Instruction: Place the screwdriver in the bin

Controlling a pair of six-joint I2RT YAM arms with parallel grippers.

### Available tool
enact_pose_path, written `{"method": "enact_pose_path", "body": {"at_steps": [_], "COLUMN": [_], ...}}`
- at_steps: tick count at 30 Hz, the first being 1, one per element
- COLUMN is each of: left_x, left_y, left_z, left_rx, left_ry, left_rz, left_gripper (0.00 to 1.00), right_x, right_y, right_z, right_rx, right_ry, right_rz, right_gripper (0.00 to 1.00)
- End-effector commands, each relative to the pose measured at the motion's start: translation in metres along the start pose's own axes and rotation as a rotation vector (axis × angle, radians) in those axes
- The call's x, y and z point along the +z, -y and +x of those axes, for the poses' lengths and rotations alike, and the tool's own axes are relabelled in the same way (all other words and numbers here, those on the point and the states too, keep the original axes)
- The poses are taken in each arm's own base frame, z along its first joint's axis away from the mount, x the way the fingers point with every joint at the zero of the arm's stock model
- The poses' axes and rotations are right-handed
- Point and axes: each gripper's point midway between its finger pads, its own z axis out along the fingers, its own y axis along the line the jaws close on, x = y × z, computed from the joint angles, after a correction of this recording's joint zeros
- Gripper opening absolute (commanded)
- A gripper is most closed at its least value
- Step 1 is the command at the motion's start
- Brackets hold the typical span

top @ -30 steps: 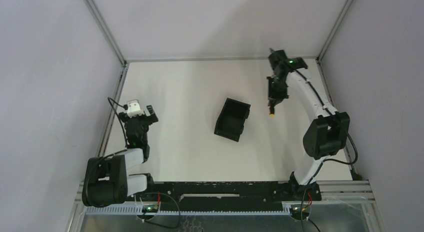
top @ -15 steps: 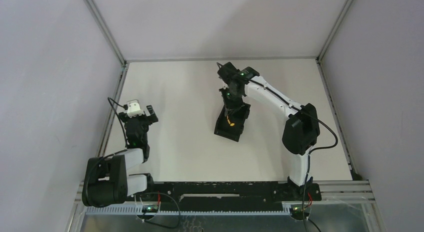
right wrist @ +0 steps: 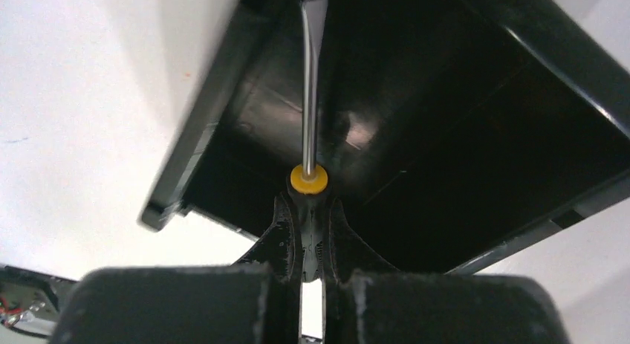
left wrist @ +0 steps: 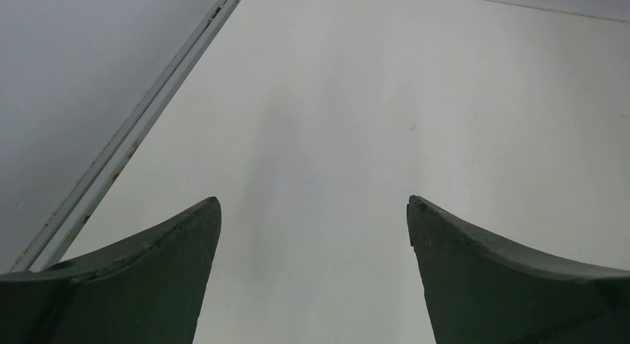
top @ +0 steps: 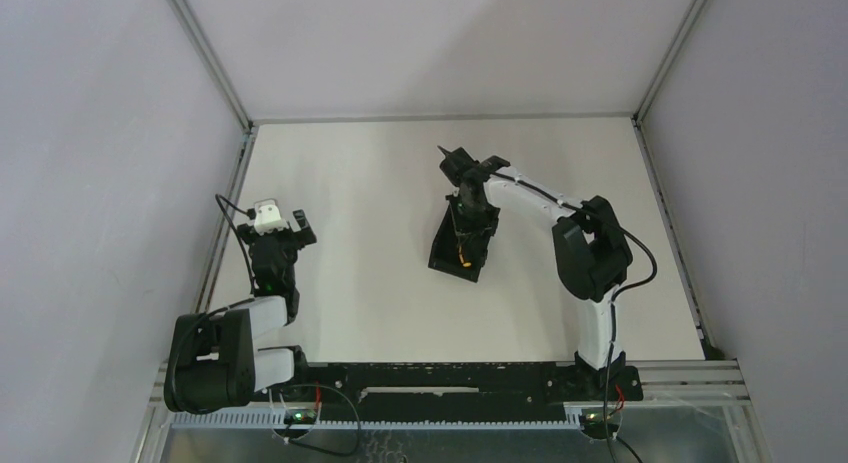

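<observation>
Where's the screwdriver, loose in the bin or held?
Held. Right claw is shut on the screwdriver handle; its shaft points into the bin.

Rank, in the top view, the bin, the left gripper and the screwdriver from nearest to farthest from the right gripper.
1. screwdriver: held in the right gripper itself, with its shaft pointing into the bin.
2. bin: directly under that gripper, near the middle of the table.
3. left gripper: far off to the left, open, close to the table's left edge.
</observation>
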Motion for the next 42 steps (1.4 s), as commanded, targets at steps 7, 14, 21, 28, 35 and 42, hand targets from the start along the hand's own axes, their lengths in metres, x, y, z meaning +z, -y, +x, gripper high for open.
{"method": "enact_pose_path", "body": {"at_steps": [7, 14, 21, 28, 35, 42], "left_x": [0.009, 0.009, 0.009, 0.009, 0.009, 0.009], "left_y": [0.004, 0.004, 0.004, 0.004, 0.004, 0.004], "left_z": [-0.027, -0.027, -0.028, -0.028, -0.028, -0.028], "left_rx": [0.002, 0.003, 0.003, 0.003, 0.002, 0.002], "left_ry": [0.076, 0.076, 0.077, 0.079, 0.077, 0.077], "left_rz": [0.006, 0.006, 0.007, 0.006, 0.007, 0.006], "left_gripper": [1.0, 1.0, 1.0, 1.0, 1.0, 1.0], "right_x": [0.025, -0.007, -0.073, -0.147, -0.183, -0.18], "right_y": [0.009, 0.01, 0.005, 0.02, 0.034, 0.068], "right_z": [-0.01, -0.024, -0.04, -0.047, -0.027, 0.005], "right_rx": [0.042, 0.046, 0.02, -0.035, -0.093, -0.008], "right_ry": [0.035, 0.138, 0.291, 0.561, 0.8, 1.005], "right_rz": [0.021, 0.045, 0.04, 0.019, -0.114, -0.123], "right_gripper": [0.21, 0.43, 0.44, 1.0, 1.0, 1.0]}}
